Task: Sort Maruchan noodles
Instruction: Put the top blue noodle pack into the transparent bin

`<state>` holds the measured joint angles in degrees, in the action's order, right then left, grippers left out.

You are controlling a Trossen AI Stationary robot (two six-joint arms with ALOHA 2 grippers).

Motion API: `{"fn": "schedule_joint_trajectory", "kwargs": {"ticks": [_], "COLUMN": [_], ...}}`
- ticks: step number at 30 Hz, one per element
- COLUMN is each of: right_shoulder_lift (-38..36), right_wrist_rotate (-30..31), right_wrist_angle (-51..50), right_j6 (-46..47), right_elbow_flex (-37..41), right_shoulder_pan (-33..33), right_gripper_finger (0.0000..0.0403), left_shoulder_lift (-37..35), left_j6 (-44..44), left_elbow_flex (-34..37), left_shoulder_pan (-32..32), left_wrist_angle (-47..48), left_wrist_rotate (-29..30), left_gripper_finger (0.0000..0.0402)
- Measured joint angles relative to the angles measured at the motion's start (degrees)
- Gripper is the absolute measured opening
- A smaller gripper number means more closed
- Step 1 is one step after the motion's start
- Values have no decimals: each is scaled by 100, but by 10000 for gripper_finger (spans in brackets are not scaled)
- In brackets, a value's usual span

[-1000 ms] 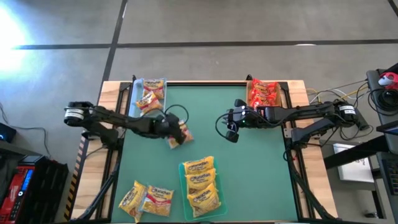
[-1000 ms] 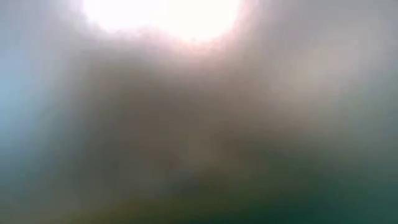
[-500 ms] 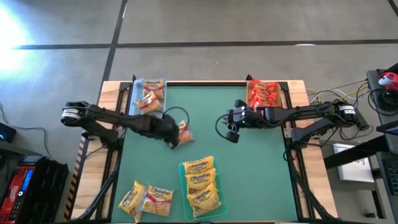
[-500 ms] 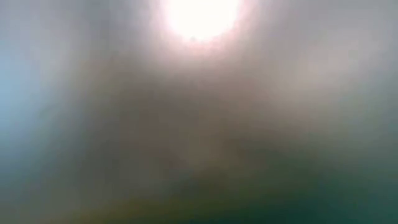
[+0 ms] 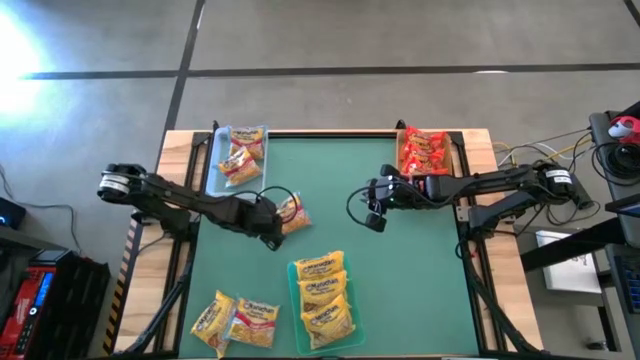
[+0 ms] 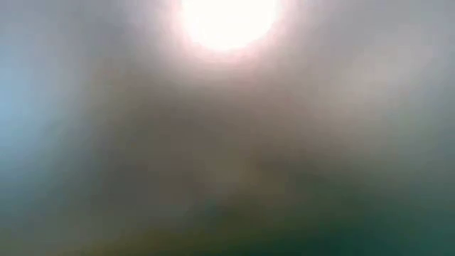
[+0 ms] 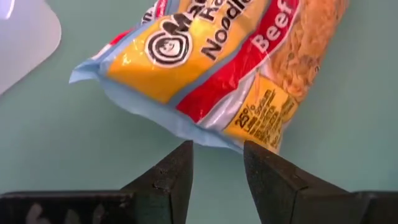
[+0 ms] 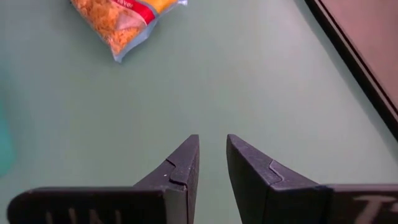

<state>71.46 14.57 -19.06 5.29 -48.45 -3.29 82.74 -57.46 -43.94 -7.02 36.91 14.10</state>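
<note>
Beef packet loose just ahead of my left gripper; a clean grab is not certain.

From above, my left gripper (image 5: 272,237) sits on the green surface (image 5: 400,270) just beside the yellow-and-red crinkly plastic Maruchan beef noodle packet (image 5: 290,211); my right gripper (image 5: 374,219) waits mid-surface, near the red packets (image 5: 423,151). The low view shows nothing usable. At my left wrist, the fingers (image 7: 173,177) stand partly open, empty, the packet's (image 7: 211,62) thin edge right ahead; I judge they could push it away or pinch only film. My right wrist's fingers (image 8: 181,165) are narrowly parted, holding nothing.
</note>
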Motion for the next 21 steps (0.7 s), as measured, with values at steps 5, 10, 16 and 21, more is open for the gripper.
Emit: {"fn": "schedule_joint_trajectory", "kwargs": {"ticks": [5,10,16,21], "right_shoulder_lift": [0,0,0,0], "right_wrist_rotate": [0,-2,-4,-4], "right_wrist_angle": [25,58,-29,-38], "right_j6": [223,350,697,705], "right_elbow_flex": [0,-2,-2,-2], "right_shoulder_pan": [0,1,4,4], "right_gripper_finger": [70,70,70,70], "left_shoulder_lift": [0,0,-35,-2], "left_j6": [137,317,436,130], "left_elbow_flex": [72,100,-89,-62], "left_shoulder_pan": [10,37,20,-5], "left_wrist_angle": [-414,-817,-41,537], "left_wrist_rotate": [146,205,294,290], "left_gripper_finger": [125,125,125,125]}}
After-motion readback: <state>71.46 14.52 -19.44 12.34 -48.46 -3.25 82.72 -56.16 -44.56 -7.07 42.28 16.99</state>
